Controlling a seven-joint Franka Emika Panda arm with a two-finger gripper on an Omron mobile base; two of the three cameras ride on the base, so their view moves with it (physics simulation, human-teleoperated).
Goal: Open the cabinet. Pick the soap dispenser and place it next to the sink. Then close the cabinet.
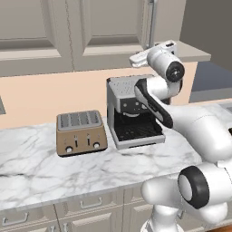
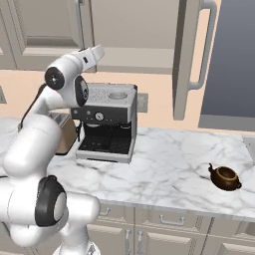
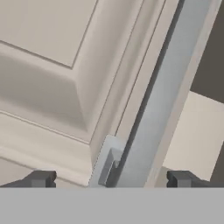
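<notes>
The gripper [image 3: 111, 178] stands with jaws wide apart around the silver handle [image 3: 157, 109] of the cabinet [image 3: 48, 65], but the right-hand door is already wide open; next they must leave this handle and move right.

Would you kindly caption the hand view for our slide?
Open tool straddling the long silver bar handle of the greige recessed-panel cabinet door.

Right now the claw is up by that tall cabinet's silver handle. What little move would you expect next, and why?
Probably a move away to the right, toward the cabinet's open side, without closing on the bar handle. In the hand view the gripper is open, its two fingertips on either side of the handle's lower end. The cabinet's right-hand door is already wide open, so it likely needs no grasp or pulling.
</notes>
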